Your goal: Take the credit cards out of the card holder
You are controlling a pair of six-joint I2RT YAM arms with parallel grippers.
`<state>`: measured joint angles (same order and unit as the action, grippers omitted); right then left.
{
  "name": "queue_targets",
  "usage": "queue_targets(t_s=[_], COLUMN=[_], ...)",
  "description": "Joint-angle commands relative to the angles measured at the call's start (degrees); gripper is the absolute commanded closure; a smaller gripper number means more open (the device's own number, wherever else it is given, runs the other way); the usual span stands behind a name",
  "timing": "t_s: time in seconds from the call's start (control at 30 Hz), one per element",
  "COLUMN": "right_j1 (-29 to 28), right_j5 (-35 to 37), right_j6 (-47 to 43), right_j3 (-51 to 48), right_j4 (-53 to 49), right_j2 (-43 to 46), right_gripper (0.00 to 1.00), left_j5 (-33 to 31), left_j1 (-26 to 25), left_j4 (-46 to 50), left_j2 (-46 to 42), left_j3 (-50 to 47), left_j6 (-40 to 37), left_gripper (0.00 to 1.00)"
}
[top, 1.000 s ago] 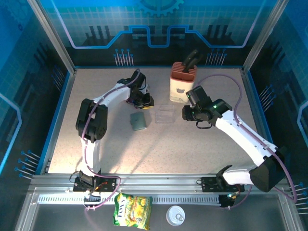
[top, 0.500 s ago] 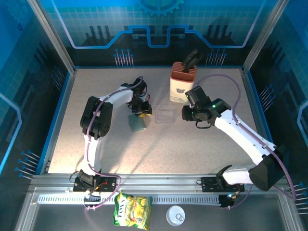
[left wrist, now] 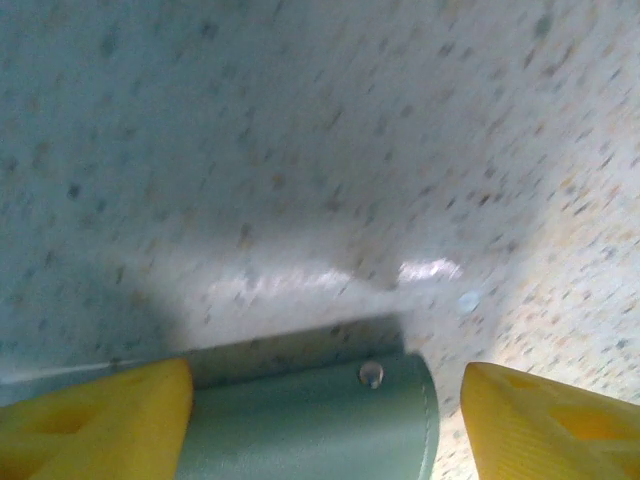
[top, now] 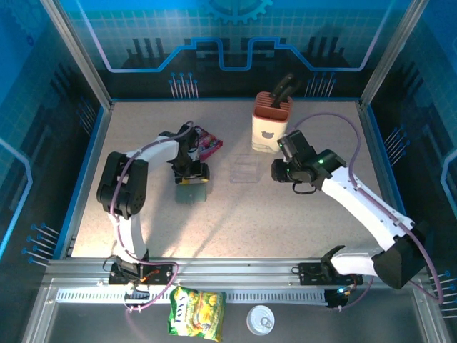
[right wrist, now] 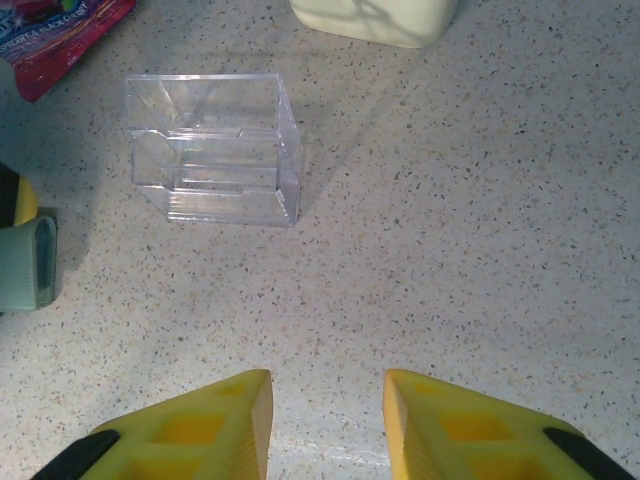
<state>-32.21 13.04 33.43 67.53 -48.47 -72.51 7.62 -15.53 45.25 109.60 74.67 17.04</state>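
Observation:
The card holder (top: 191, 191) is a grey-green folded wallet lying flat on the table left of centre. In the left wrist view its rounded end with a metal stud (left wrist: 371, 374) lies between my yellow fingers. My left gripper (top: 191, 174) (left wrist: 325, 420) is open and straddles it: the left finger (left wrist: 95, 420) is at the holder's edge and a gap separates the right finger (left wrist: 550, 420) from it. The credit cards are hidden. My right gripper (top: 282, 171) (right wrist: 327, 420) is open over bare table, nothing between its fingers, with the card holder (right wrist: 25, 262) far to its left.
A clear plastic box (top: 245, 170) (right wrist: 215, 145) stands between the two grippers. A purple-red snack packet (top: 207, 143) (right wrist: 60, 35) lies behind the left gripper. A beige knife block (top: 271, 121) stands at the back. A yellow packet (top: 196, 311) and a white lid (top: 260, 320) lie off the table's near edge.
My left gripper has swung from over the snack packet to the card holder and opened wide. The holder has shifted a little to the left. The right arm has barely moved.

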Motion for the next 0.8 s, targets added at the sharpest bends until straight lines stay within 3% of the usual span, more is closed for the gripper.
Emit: queue_targets(t_s=[0.0, 0.2, 0.43, 0.57, 0.67, 0.77], right_j1=[-0.82, -0.84, -0.93, -0.98, -1.04, -1.01], right_j5=[-0.46, -0.68, -1.12, -0.97, -0.91, -0.91], right_j6=[0.67, 0.59, 0.33, 0.23, 0.14, 0.14], right_j3=[-1.07, -1.87, -1.61, -1.17, -1.08, -1.08], right_j4=[-1.48, -1.59, -1.63, -1.98, -2.07, -2.14], right_j2=[1.78, 2.71, 2.43, 2.12, 1.96, 1.77], right_gripper=[0.65, 0.65, 0.64, 0.63, 0.63, 0.63], left_j5=[-0.89, -0.89, -1.84, -6.55, -11.74, -12.78], left_j1=[0.25, -2.08, -10.02, -12.09, -12.03, -11.69], left_j4=[2.13, 1.81, 2.53, 4.43, 5.42, 5.46], left_j2=[-4.62, -11.17, -11.38, -11.25, -11.34, -9.54], left_j3=[-3.20, -9.89, -11.59, -9.26, -6.62, -3.55], left_j6=[0.26, 2.09, 4.44, 3.96, 1.05, -3.01], left_gripper=[0.24, 0.17, 0.13, 0.13, 0.02, 0.01])
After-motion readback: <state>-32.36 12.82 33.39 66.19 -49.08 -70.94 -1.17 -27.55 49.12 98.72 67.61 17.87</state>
